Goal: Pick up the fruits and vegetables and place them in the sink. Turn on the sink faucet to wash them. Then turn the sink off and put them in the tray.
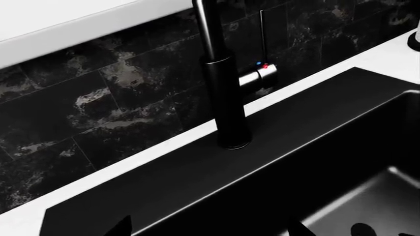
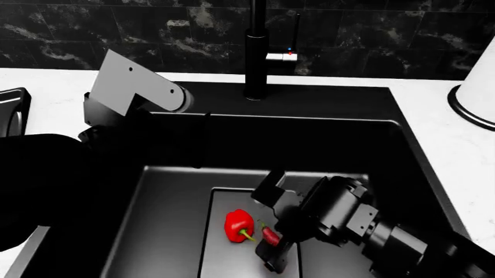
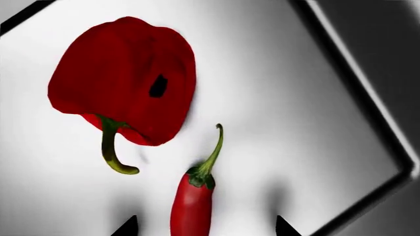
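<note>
Black marble tiles back a white table, where the robot leans over the sink (image 2: 371, 110), a matte-black basin set into the surface. At far left, the rim of the tray (image 2: 15, 110) just shows on the table, well apart from the produce. The left gripper (image 1: 206, 227) hovers above the basin's rear ledge, facing the sink faucet (image 2: 256, 55); only two dark fingertip points show in the left wrist view, spread apart with nothing between them, so it reads as open and empty.

On the drain plate (image 2: 217, 243) in the middle of the basin floor lies the bell pepper (image 2: 238, 225), stem toward the robot, with the chili (image 2: 270, 234) just beside it. Both vegetables appear to be in the sink already, so the step in hand looks like the last release or the wash that follows it.

At right, the right gripper (image 2: 270, 223) hangs low over the chili. In the right wrist view its fingertips (image 3: 129, 227) stand on either side of the chili, clear of the skin: open wide, holding nothing. A clean job would mean lifting this arm straight up without brushing either vegetable, then having the left arm nudge the faucet's lever (image 2: 282, 56) gently.
</note>
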You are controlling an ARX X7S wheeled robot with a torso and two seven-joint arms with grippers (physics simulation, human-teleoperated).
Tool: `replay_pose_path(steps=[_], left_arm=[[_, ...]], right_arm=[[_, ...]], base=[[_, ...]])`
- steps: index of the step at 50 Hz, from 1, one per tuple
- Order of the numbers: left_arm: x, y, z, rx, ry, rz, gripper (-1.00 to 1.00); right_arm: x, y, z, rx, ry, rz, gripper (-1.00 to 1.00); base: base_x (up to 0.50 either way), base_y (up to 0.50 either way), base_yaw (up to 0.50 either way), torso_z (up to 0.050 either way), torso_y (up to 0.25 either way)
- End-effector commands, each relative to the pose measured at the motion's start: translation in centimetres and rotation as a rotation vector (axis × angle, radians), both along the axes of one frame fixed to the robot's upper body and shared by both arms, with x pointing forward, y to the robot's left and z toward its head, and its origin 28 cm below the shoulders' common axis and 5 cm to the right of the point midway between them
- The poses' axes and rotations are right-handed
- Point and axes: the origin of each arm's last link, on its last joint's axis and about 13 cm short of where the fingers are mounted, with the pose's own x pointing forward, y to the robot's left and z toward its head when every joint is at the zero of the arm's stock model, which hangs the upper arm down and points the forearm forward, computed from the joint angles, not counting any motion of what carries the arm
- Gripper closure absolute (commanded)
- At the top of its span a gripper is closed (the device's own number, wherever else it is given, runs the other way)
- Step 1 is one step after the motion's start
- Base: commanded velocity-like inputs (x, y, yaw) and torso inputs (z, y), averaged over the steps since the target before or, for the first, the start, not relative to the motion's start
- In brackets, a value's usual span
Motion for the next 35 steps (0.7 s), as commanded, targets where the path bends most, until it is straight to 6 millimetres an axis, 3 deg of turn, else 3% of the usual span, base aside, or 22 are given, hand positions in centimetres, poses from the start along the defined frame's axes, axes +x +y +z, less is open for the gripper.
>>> replay_pose_path(steps=[1, 12, 13, 35], left_arm=[[0.0, 0.0, 0.0, -0.001, -0.001, -0.001, -1.00], [-0.1, 0.0, 0.1, -0.004, -0.001, -0.002, -1.00], [-0.1, 0.0, 0.1, -0.004, -0.001, -0.002, -1.00], [-0.2, -0.1, 0.3, -0.004, -0.004, -0.002, -1.00]], right_arm=[[-0.1, 0.3, -0.8, -0.020, 0.019, 0.013, -1.00], [-0.3, 0.4, -1.1, -0.016, 0.034, 0.022, -1.00], [-0.3, 0.4, -1.1, -0.014, 0.035, 0.022, 1.00], [-0.6, -3.1, 2.8, 0.021, -0.051, -0.050, 1.00]], base=[[0.00, 0.00, 0.00, 0.000, 0.000], [0.00, 0.00, 0.00, 0.000, 0.000], [0.00, 0.00, 0.00, 0.000, 0.000], [0.00, 0.00, 0.00, 0.000, -0.001]])
